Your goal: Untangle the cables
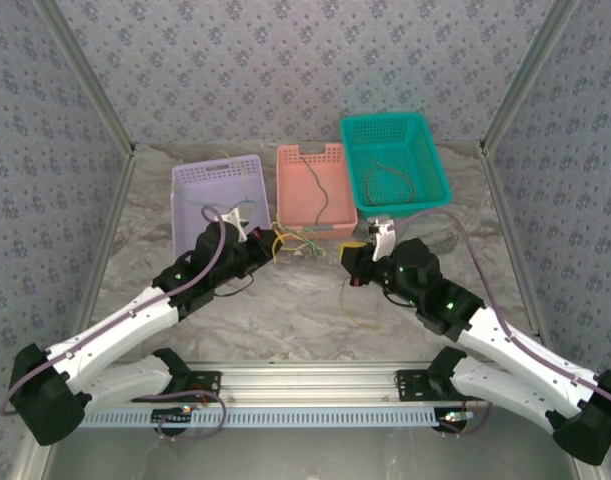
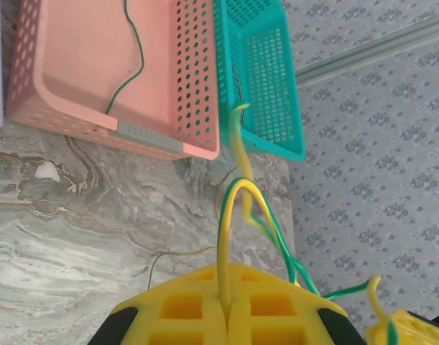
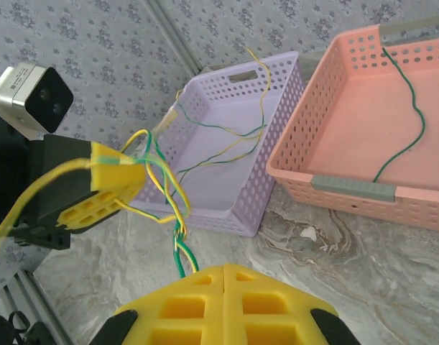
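A twisted bunch of yellow and green cables (image 1: 290,243) hangs between my two grippers above the marble table. My left gripper (image 2: 228,272) is shut on one yellow-green cable (image 2: 237,190), which loops up out of its jaws. That same gripper (image 3: 133,172) is at the left of the right wrist view, with strands spilling from it. My right gripper (image 3: 225,269) is shut, and the twisted cables (image 3: 177,233) run down behind the tip of its left finger. In the top view the left gripper (image 1: 247,235) and right gripper (image 1: 357,262) face each other in front of the baskets.
Three baskets stand in a row at the back: purple (image 1: 190,215), pink (image 1: 285,205) and teal (image 1: 430,150). A green cable (image 1: 320,190) lies in the pink one, thin cables (image 3: 226,140) in the purple one, and a coiled cable (image 1: 385,180) in the teal one.
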Controlling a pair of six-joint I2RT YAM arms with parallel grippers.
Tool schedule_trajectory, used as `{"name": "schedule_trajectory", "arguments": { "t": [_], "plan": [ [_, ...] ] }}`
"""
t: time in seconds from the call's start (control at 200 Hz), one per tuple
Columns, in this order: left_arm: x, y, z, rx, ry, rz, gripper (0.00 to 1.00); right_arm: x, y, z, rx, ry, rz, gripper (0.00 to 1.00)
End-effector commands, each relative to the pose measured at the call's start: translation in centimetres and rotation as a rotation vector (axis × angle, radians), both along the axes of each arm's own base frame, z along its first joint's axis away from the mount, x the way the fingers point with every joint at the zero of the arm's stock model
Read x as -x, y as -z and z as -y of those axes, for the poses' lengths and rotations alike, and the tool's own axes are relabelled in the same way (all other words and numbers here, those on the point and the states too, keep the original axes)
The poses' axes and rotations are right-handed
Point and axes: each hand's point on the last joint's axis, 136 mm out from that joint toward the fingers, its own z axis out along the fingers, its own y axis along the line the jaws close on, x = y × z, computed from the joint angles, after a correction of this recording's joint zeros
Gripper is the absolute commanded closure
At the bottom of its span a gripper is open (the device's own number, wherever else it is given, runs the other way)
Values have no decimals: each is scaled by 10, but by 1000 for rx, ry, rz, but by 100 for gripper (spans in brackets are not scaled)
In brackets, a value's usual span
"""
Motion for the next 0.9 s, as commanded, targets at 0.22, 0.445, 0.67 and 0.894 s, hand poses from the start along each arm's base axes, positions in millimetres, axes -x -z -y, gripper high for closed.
{"name": "schedule_trajectory", "arguments": {
  "t": [0.22,0.445,0.67,0.894],
  "plan": [
    [-2,-45,15,-135,120,68,100,10,-31,-22,460,-280,209,49],
    [7,-45,31,-311,319,81,100,15,-61,-32,559,-434,334,38],
    [9,-43,38,-362,394,93,100,8,-41,-49,648,-535,274,39],
    [11,-42,43,-358,420,97,100,-6,-33,-63,644,-535,264,46]
  ]
}}
